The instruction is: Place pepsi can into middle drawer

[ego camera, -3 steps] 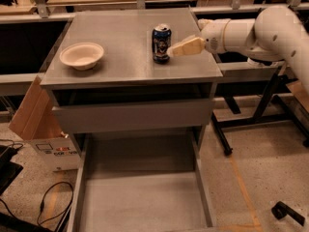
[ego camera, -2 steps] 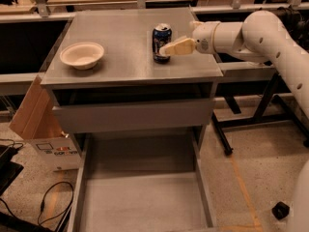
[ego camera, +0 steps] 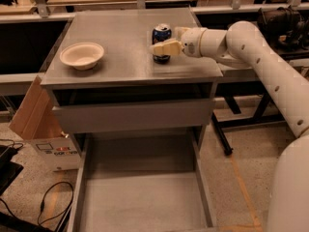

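The pepsi can [ego camera: 161,34], dark blue with a silver top, stands upright on the cabinet's grey top, right of centre. My gripper [ego camera: 164,40] reaches in from the right on a white arm and is open. One beige finger [ego camera: 166,48] crosses in front of the can's lower half, and the other sits behind it to the right. The can rests on the surface. The middle drawer [ego camera: 145,202] is pulled far out at the bottom of the view, with a flat bare grey floor and low side walls.
A beige bowl [ego camera: 82,55] sits on the cabinet top [ego camera: 120,37] at the left. A drawer with a broad grey front panel [ego camera: 133,116] sits above the open one. A cardboard box [ego camera: 36,122] and black cables [ego camera: 50,202] lie on the floor at the left.
My gripper has moved left along the cabinet top, from beside the can to around it. The can and bowl have not moved.
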You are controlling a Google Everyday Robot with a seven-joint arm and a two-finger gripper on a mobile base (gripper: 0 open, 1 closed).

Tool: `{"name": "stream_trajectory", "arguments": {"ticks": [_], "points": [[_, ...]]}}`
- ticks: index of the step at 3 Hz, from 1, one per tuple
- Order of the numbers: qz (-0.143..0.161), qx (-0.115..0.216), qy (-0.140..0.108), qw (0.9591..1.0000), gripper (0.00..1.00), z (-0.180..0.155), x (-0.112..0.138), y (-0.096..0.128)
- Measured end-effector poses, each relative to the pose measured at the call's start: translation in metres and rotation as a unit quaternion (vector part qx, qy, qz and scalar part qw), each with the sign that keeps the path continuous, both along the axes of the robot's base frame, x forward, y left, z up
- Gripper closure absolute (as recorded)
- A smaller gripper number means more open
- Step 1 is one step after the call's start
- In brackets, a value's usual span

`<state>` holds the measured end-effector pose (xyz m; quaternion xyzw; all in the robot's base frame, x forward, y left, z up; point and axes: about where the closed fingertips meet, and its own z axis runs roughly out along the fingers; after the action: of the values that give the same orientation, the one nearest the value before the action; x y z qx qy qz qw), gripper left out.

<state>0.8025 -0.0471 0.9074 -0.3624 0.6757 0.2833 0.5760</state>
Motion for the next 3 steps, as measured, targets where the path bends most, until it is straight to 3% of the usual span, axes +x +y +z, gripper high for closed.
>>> {"name": "stream_trajectory", "arguments": {"ticks": [2,3], "points": [[0.028,0.028,-0.002,0.9992,0.64,-0.002,-0.002,0.036],[0.051,0.049,-0.007,0.9975,0.89,0.018,-0.017,0.043]]}}
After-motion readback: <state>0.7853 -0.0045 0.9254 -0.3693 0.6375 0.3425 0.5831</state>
